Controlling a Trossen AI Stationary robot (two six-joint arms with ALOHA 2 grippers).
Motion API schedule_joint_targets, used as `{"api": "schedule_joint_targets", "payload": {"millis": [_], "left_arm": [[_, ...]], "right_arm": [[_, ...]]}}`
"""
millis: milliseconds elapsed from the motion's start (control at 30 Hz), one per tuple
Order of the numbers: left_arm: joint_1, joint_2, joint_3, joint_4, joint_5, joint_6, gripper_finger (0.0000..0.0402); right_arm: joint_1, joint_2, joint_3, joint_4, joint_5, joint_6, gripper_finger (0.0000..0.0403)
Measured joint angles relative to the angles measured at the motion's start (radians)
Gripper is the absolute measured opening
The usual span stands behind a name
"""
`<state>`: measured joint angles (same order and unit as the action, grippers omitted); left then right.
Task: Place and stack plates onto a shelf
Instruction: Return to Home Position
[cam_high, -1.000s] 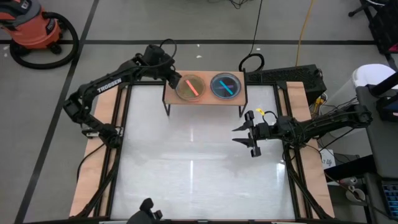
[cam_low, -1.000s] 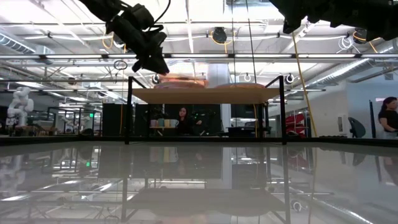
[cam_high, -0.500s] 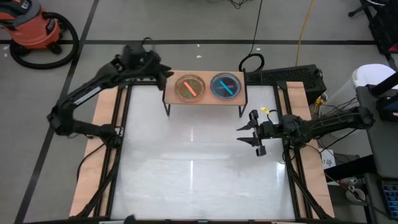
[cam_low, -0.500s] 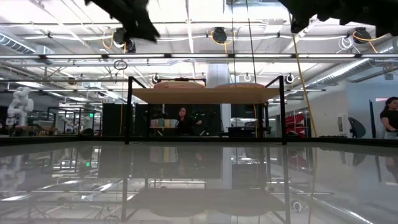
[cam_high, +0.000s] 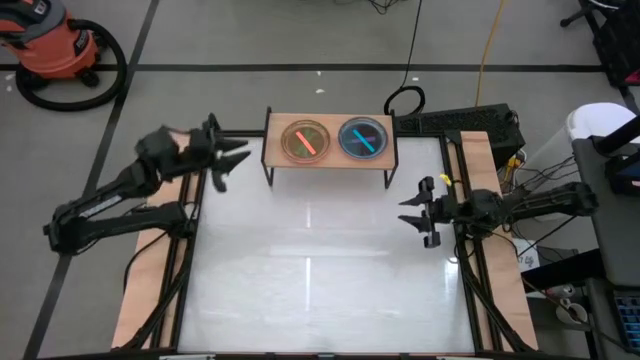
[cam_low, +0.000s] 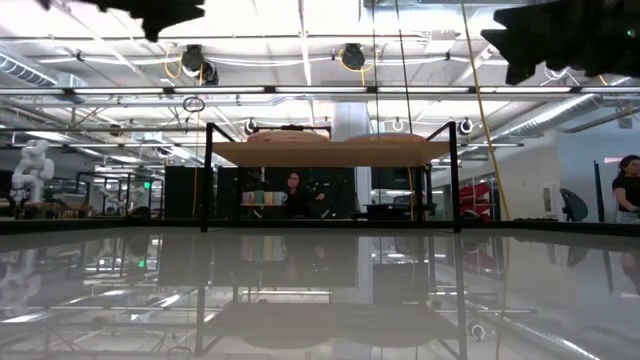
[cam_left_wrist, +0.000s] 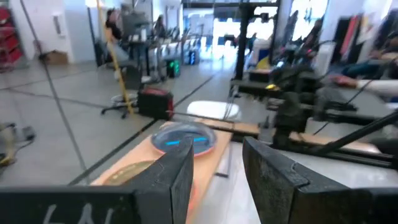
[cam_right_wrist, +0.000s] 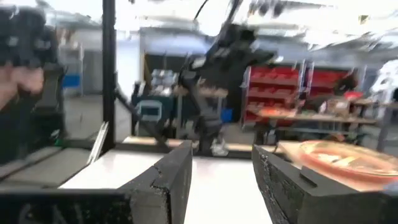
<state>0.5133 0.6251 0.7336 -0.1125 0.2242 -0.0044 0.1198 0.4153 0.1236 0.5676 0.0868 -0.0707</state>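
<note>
You see an orange-topped stack (cam_high: 307, 140) and a blue-topped stack (cam_high: 363, 138) on the shelf (cam_high: 333, 156), 3 o'clock from the spread left gripper (cam_high: 235, 161), 11 o'clock from the spread right gripper (cam_high: 408, 211).

Stacked plates (cam_high: 306, 140) hide lower ones; count unclear

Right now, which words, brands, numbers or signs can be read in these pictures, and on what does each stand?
No text can be read whole.
On the left claw, white marks in the left wrist view: cut off at the edge, unreadable.
On the orange vacuum cleaner: any label is too small to read.
</note>
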Motion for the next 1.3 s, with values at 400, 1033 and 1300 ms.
{"api": "schedule_joint_targets", "payload": {"millis": [400,1033,1300], "left_arm": [[-0.079,-0.387,-0.407,0.148,0.000,-0.075,0.0145],[-0.079,-0.622,-0.660,0.175,0.073,-0.016,0.0145],[-0.078,-0.621,-0.724,0.274,0.118,-0.017,0.0145]], "right_arm": [[-0.001,-0.133,-0.074,-0.069,0.172,0.031,0.0136],[-0.001,-0.131,-0.026,-0.415,0.144,-0.015,0.0001],[-0.001,-0.131,-0.075,-0.399,0.145,0.022,0.0000]]}}
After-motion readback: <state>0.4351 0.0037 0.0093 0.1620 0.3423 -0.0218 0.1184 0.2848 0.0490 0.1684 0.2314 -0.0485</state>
